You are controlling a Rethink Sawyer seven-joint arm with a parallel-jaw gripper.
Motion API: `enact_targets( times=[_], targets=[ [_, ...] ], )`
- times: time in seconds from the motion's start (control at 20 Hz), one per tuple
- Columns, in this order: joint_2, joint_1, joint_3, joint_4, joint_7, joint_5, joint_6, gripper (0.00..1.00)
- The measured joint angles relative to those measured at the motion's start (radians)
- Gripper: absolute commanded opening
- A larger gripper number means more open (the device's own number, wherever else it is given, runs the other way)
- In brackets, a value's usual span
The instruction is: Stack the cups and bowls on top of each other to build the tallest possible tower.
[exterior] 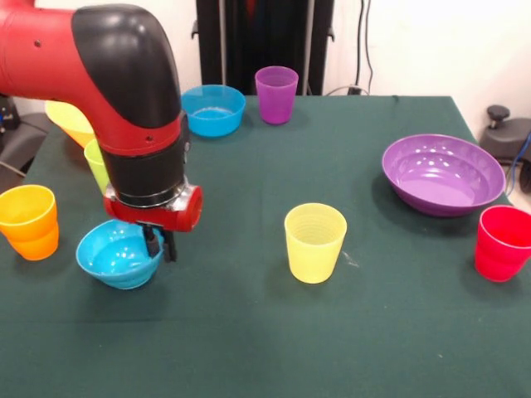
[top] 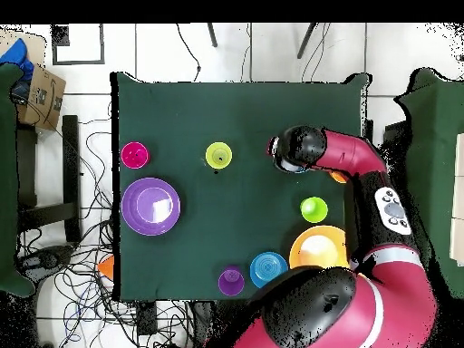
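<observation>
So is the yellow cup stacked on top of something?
No, the yellow cup stands alone, upright on the green table, with nothing under or inside it.

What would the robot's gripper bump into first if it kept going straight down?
Most likely the small blue bowl. The gripper points down at that bowl's rim, and its dark fingers look to be already at the rim or inside it. The green table lies beneath. Exact depth is hard to judge.

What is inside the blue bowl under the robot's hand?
The gripper's dark fingertips dip at the rim of the small glossy blue plastic bowl. The visible part looks empty; the arm covers the rest.
</observation>
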Motion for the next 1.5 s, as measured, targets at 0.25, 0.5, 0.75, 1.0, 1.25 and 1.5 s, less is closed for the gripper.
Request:
enact_targets(
  times=[0.25, 0.5, 0.75, 1.0, 1.25, 1.5],
  targets=[
    [-0.004, 0.0, 0.0, -0.02, 0.0, -0.011, 0.0, 0.0],
    [-0.002, 0.0, 0.001, -0.028, 0.0, -0.016, 0.0, 0.0],
    [-0.002, 0.001, 0.0, -0.028, 0.0, -0.016, 0.0, 0.0],
    [-0.007, 0.008, 0.0, -0.024, 0.0, -0.017, 0.0, 0.0],
    [-0.029, 0.024, -0.001, -0.006, 0.0, 0.002, 0.0, 0.0],
    [-0.048, 0.05, -0.008, 0.0, 0.0, 0.024, 0.0, 0.0]
  ],
)
